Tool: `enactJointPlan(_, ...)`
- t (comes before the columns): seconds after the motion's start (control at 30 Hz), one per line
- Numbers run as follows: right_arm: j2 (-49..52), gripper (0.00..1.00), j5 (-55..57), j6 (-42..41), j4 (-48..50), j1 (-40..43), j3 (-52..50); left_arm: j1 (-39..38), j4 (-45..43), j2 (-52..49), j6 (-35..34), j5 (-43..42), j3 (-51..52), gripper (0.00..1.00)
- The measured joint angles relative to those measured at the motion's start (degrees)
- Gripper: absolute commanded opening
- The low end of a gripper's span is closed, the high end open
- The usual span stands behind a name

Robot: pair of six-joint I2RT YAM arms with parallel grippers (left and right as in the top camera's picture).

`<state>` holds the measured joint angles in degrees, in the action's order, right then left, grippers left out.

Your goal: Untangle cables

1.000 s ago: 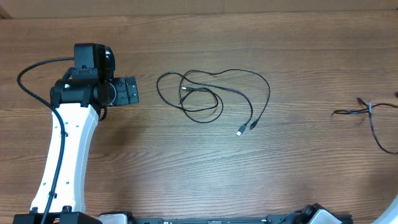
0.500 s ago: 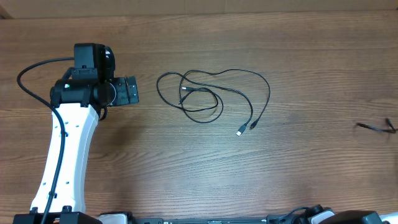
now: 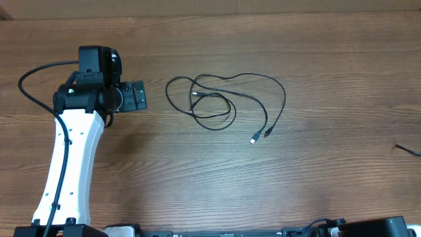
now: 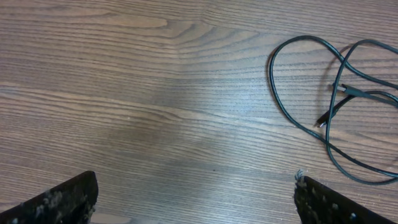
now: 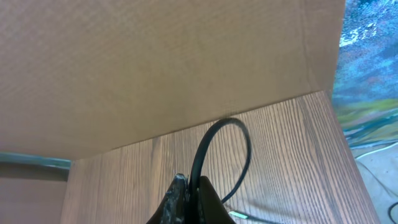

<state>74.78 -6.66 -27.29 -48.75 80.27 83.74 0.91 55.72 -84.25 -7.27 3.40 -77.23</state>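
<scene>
Black cables [image 3: 227, 105] sprawl in loose loops on the wooden table [image 3: 263, 191].
They lie to the right of the left pincer [image 3: 137, 96], jaws wide and empty; the right pincer [image 5: 188, 194] is clenched on another cable [image 5: 214, 140], arching above its tips.

We see a brown wood-grain desk [image 3: 263, 191], its grain running left to right. Near its middle lie thin black cables [image 3: 227, 99] in loose, overlapping loops, with two small plug ends [image 3: 261, 135] side by side on the near side. At the right edge, a short cable tip [image 3: 408, 150] shows over the wood; we cannot tell whether it touches.
</scene>
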Motion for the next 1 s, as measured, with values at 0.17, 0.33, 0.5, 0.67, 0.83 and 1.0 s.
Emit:
enactJointPlan(0.17, 0.2, 0.04, -0.4, 0.1, 0.0, -0.1, 0.0, 0.0, 0.0, 0.0, 0.0, 0.0, 0.0, 1.0)
enactJointPlan(0.33, 2.4, 0.04, 1.9, 1.3, -0.6, 0.0, 0.0, 0.0, 0.0, 0.0, 0.0, 0.0, 0.0, 1.0)
enactJointPlan(0.5, 2.2, 0.04, 7.2, 1.6, -0.3, 2.8, 0.0, 0.0, 0.0, 0.0, 0.0, 0.0, 0.0, 1.0)
enactJointPlan(0.67, 0.3, 0.04, 9.3, 1.7, -0.6, 4.5, 0.0, 0.0, 0.0, 0.0, 0.0, 0.0, 0.0, 0.99)
enactJointPlan(0.83, -1.7, 0.04, 9.7, 1.7, -0.9, 4.4, 0.0, 0.0, 0.0, 0.0, 0.0, 0.0, 0.0, 0.99)
enactJointPlan(1.0, -1.7, 0.04, 7.0, 1.8, -1.0, 3.9, 0.0, 0.0, 0.0, 0.0, 0.0, 0.0, 0.0, 1.0)
